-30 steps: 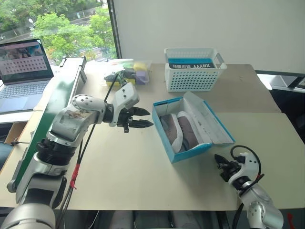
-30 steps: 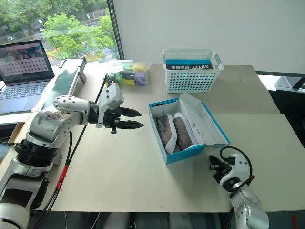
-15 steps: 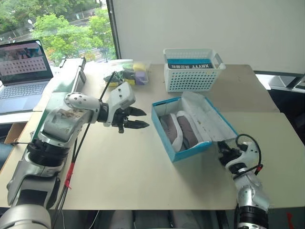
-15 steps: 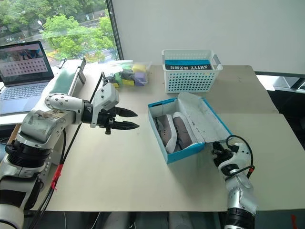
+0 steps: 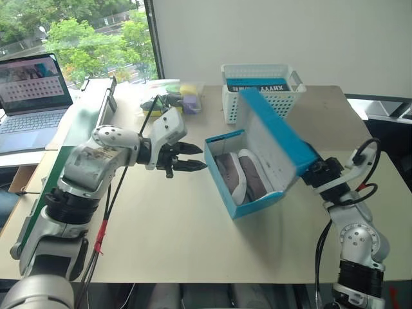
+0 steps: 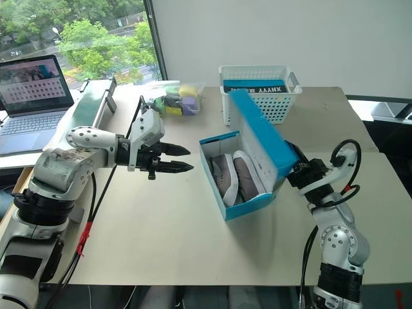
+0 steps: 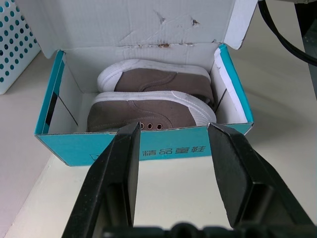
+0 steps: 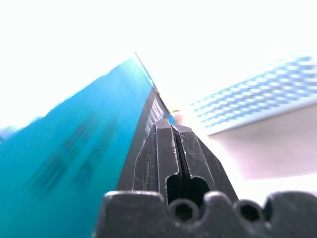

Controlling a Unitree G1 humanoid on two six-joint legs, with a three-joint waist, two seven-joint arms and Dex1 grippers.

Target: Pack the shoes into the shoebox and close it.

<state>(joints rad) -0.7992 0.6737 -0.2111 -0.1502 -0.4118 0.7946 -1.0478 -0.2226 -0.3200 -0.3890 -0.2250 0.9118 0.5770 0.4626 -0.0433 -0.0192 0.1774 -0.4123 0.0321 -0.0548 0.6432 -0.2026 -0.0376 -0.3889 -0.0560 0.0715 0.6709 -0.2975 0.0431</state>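
Observation:
The blue shoebox (image 5: 257, 205) sits mid-table with both taupe shoes (image 5: 241, 175) lying side by side inside it. Its lid (image 5: 277, 135) stands tilted up over the box's right side, white inside facing the shoes. My right gripper (image 5: 309, 174) is shut with nothing between its fingers, and rests against the lid's blue outer face (image 8: 74, 168) from below and to the right. My left gripper (image 5: 201, 158) hovers open just left of the box, pointing at it. Past its fingers (image 7: 124, 163), the left wrist view shows the shoes (image 7: 153, 94) in the box.
A white lattice basket (image 5: 261, 93) holding a flat blue-labelled item stands behind the box. A clear container of coloured items (image 5: 177, 96) is at the back left. A laptop (image 5: 32, 96) lies beyond the table's left edge, and a green board lies on the table along its left side.
My right gripper rose from near the table's front edge and pushed the lid up from lying flat on the right to standing tilted over the box. The left gripper stayed put.

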